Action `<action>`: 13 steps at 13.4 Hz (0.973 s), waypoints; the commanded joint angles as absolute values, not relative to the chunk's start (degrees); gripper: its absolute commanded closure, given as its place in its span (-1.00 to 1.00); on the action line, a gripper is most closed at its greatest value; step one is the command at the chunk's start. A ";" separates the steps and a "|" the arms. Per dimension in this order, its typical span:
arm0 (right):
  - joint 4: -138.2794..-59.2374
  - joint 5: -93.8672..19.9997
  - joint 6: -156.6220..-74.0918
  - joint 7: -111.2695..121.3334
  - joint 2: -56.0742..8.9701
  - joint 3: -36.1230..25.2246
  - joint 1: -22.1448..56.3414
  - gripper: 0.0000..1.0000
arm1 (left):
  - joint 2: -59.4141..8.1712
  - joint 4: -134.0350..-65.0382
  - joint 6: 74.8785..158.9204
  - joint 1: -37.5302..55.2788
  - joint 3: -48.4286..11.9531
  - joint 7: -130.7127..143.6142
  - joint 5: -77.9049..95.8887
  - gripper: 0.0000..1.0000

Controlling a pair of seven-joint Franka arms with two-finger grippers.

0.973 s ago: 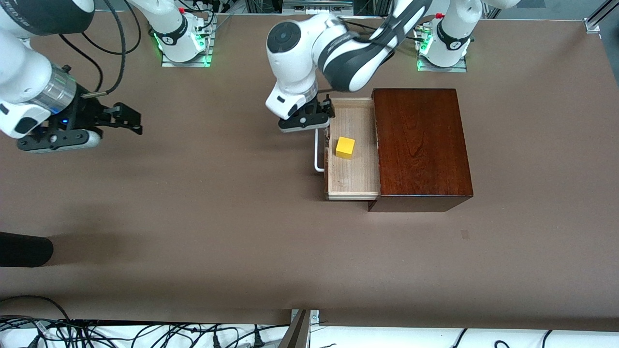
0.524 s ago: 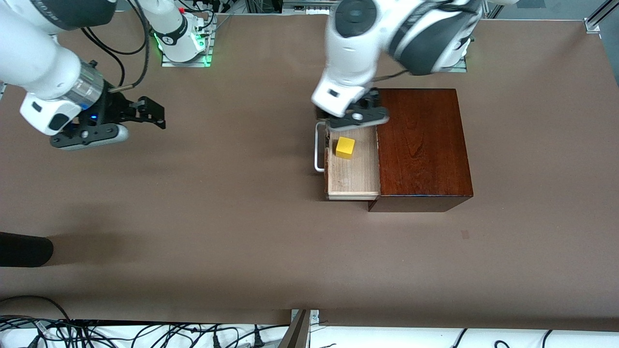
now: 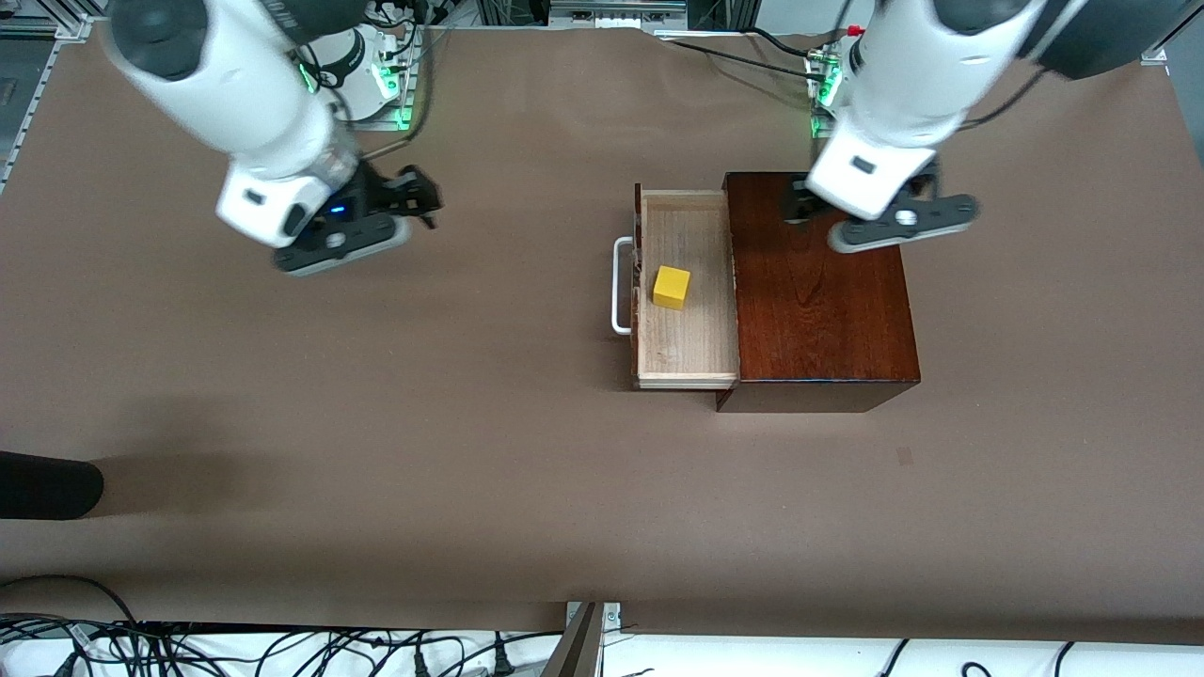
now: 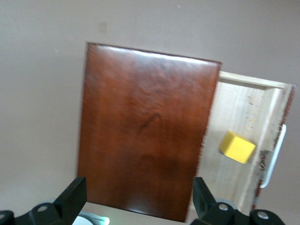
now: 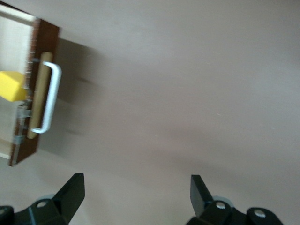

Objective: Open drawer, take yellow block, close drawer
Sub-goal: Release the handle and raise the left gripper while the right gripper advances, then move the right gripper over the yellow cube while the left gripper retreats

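The drawer (image 3: 687, 329) stands pulled out of the mahogany box (image 3: 818, 301), its white handle (image 3: 621, 287) toward the right arm's end. The yellow block (image 3: 672, 286) lies in the pale tray. My left gripper (image 3: 865, 202) is open and empty, up over the box top. Its wrist view shows the box (image 4: 145, 136), the tray (image 4: 234, 108), the block (image 4: 237, 146) and open fingers (image 4: 71, 197). My right gripper (image 3: 421, 196) is open and empty over bare table, toward the right arm's end from the handle. Its wrist view shows the handle (image 5: 47, 101) and block (image 5: 11, 86).
A black rounded object (image 3: 47, 484) lies at the table edge at the right arm's end, nearer the front camera. Cables (image 3: 282, 649) run below the table's front edge. The arm bases (image 3: 357, 85) stand along the table's back edge.
My left gripper has left the drawer handle and risen over the box top. My right gripper has moved toward the drawer. The drawer stays open with the block in it.
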State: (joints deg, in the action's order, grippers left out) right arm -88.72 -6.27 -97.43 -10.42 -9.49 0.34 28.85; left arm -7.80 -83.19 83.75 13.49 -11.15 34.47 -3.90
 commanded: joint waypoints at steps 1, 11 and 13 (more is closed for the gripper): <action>-87.71 -6.68 -100.53 -12.83 -11.33 -0.09 34.78 -1.00 | -4.49 -85.69 83.41 12.84 -7.75 27.79 -2.64 -1.00; -75.68 -6.42 -107.58 -5.30 -24.42 -0.09 48.95 -1.00 | 1.05 -93.15 88.85 8.44 2.45 7.66 2.37 -1.00; -75.06 -6.42 -107.75 -0.11 -26.10 -0.09 49.48 -1.00 | 1.14 -93.08 88.86 8.44 2.81 7.65 2.55 -1.00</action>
